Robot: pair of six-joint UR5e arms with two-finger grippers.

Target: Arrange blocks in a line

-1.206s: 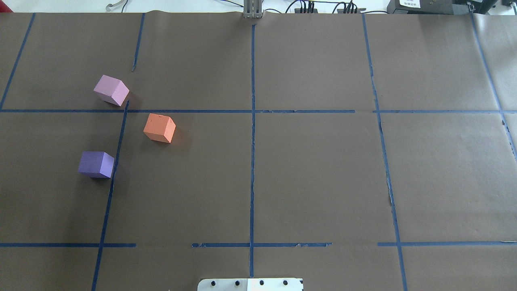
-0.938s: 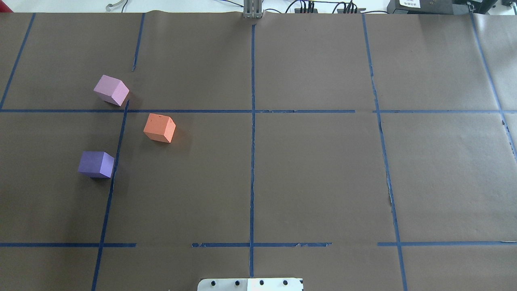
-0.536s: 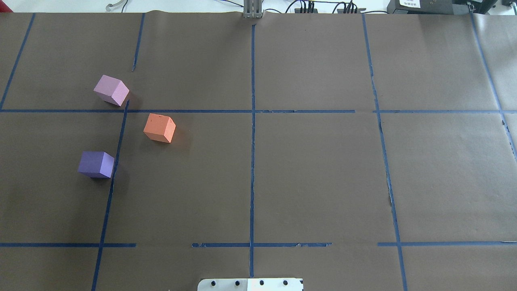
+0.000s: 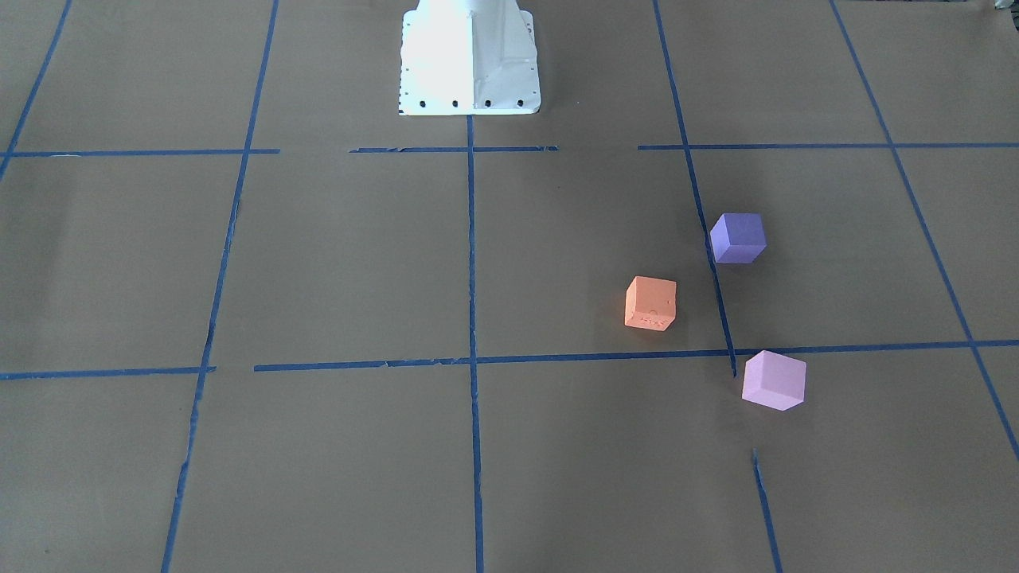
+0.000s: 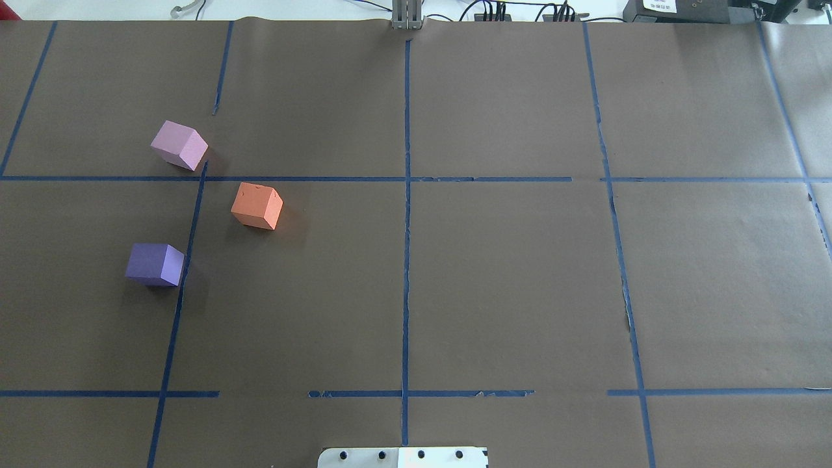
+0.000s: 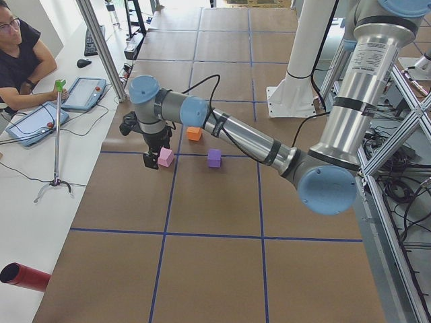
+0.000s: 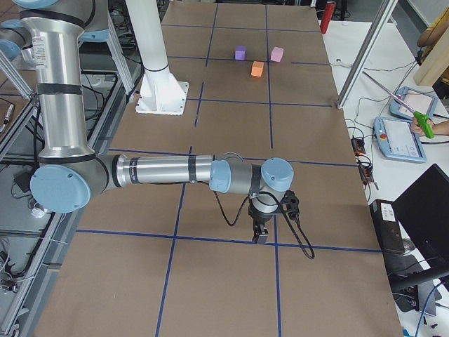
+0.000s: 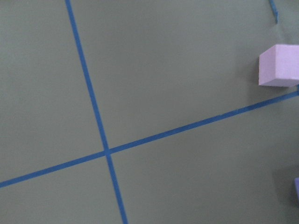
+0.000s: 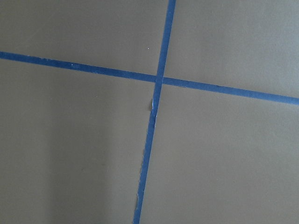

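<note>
Three foam blocks sit apart on the brown paper on my left side: a pale pink-lilac one (image 5: 179, 145) farthest, an orange one (image 5: 257, 205) inward, a violet-blue one (image 5: 155, 264) nearest. They also show in the front view: pink (image 4: 774, 380), orange (image 4: 651, 302), violet-blue (image 4: 738, 237). My left gripper (image 6: 149, 160) hangs just beside the pink block (image 6: 166, 157); it is open. The left wrist view shows the pink block (image 8: 279, 65) at its right edge. My right gripper (image 7: 261, 237) hangs far from the blocks; I cannot tell its state.
Blue tape lines (image 5: 406, 214) divide the paper into a grid. My white base plate (image 5: 403, 457) sits at the near edge. A red cylinder (image 6: 23, 277) lies at the table's left end. An operator (image 6: 20, 54) with tablets sits beyond the far edge.
</note>
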